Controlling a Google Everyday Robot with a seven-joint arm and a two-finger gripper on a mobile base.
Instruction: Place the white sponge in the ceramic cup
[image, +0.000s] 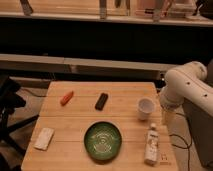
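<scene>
The white sponge (44, 138) lies by the left edge of the desk (125, 90), towards its front-left corner, well apart from the ceramic cup (145, 107) near the right edge. The pincer (167, 118) hangs just off the right edge beside the cup; whether it is open or closed I cannot tell

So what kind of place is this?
Probably a robot test lab: a wooden table set with a white sponge, ceramic cup and green bowl, the gripper hanging by the table's right edge.
</scene>
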